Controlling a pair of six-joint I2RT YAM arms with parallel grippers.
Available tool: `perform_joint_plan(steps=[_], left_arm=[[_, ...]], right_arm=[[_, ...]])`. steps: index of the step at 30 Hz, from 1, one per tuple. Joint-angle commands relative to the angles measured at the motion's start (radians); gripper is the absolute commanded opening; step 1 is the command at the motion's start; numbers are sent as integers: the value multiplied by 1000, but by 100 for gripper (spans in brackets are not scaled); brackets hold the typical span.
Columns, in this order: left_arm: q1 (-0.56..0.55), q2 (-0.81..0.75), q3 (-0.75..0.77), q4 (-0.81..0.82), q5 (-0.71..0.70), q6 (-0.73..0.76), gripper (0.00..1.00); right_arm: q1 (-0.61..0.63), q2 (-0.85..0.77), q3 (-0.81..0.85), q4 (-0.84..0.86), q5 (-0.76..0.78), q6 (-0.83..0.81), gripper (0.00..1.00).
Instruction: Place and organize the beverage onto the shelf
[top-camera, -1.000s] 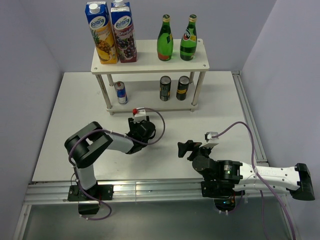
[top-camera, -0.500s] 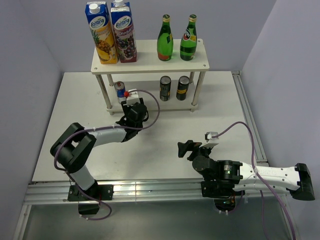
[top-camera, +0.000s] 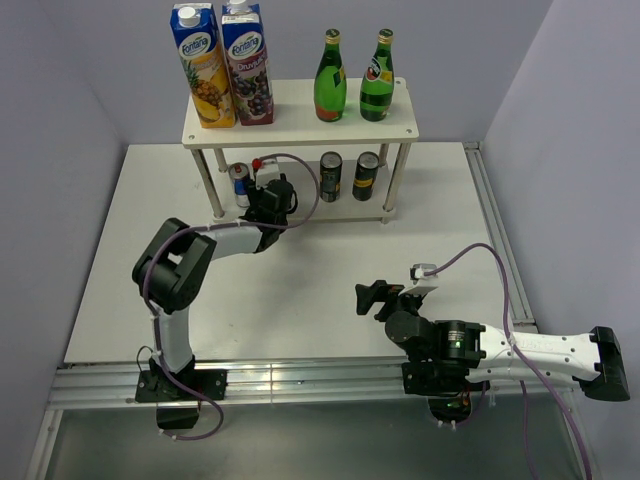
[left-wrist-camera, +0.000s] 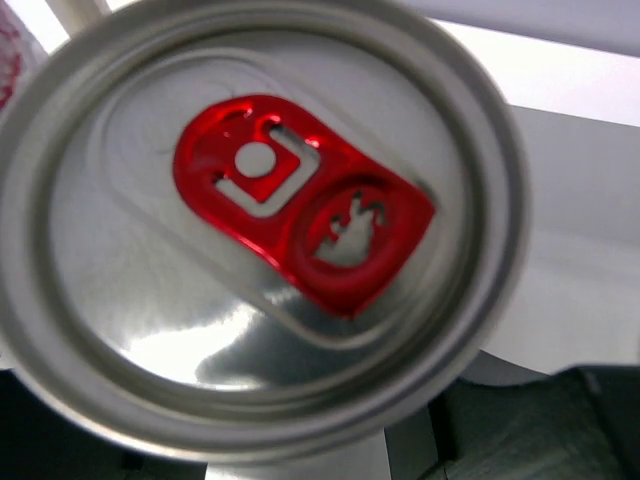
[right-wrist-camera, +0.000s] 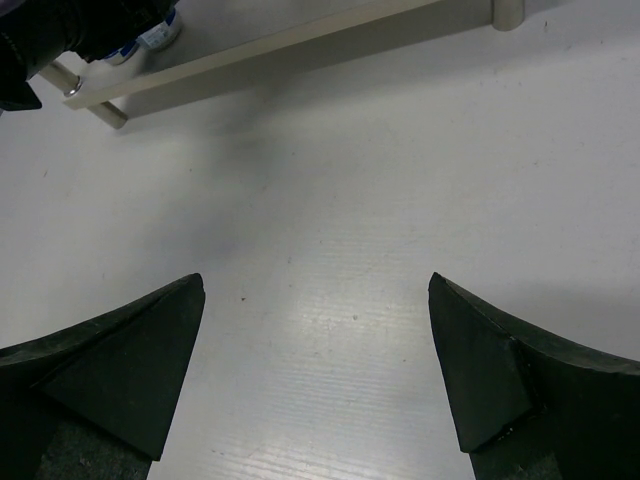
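Observation:
The shelf (top-camera: 300, 110) stands at the back of the table. Its top board holds two juice cartons (top-camera: 222, 65) and two green bottles (top-camera: 353, 78). Its lower board holds a blue and silver can (top-camera: 240, 183) at the left and two dark cans (top-camera: 348, 176). My left gripper (top-camera: 268, 197) reaches in over the lower board, just right of the blue can. It is shut on a silver can with a red tab (left-wrist-camera: 260, 230), whose top fills the left wrist view. The arm hides this can from above. My right gripper (top-camera: 366, 298) is open and empty, low over the table (right-wrist-camera: 330, 250).
A shelf leg (top-camera: 212, 195) stands just left of my left gripper. The right wrist view shows the lower board's front edge (right-wrist-camera: 300, 40) and my left arm (right-wrist-camera: 70, 25) far ahead. Grey walls enclose the table on three sides.
My left arm has carried the can from the middle of the table back to the shelf's lower board, next to the blue can. The right arm has not moved.

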Motion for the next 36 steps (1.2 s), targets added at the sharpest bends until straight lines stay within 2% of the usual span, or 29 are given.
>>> perform_joint_plan(steps=[1, 5, 8, 11, 12, 14, 15, 18, 26, 36], left_arm=[[26, 0, 74, 42, -1, 13, 0], [37, -2, 73, 38, -8, 9, 0], [38, -8, 65, 41, -9, 12, 13], [42, -17, 44, 50, 3, 16, 34], [40, -23, 39, 50, 6, 13, 48], [40, -31, 22, 55, 12, 12, 59], [40, -34, 15, 56, 20, 9, 68], [40, -49, -8, 55, 22, -2, 78], [26, -118, -82, 39, 37, -37, 83], [-86, -282, -211, -98, 9, -164, 85]], right_arm=[[8, -6, 4, 22, 35, 4, 100], [8, -5, 4, 23, 35, 4, 100], [8, 1, 6, 25, 35, 1, 100], [8, 9, 9, 23, 33, 4, 100], [8, 7, 9, 23, 36, 4, 100], [8, 7, 9, 23, 36, 2, 100], [8, 9, 9, 25, 36, 4, 100], [8, 12, 9, 23, 38, 5, 100], [8, 12, 10, 17, 42, 8, 100], [8, 1, 12, -3, 56, 30, 100]])
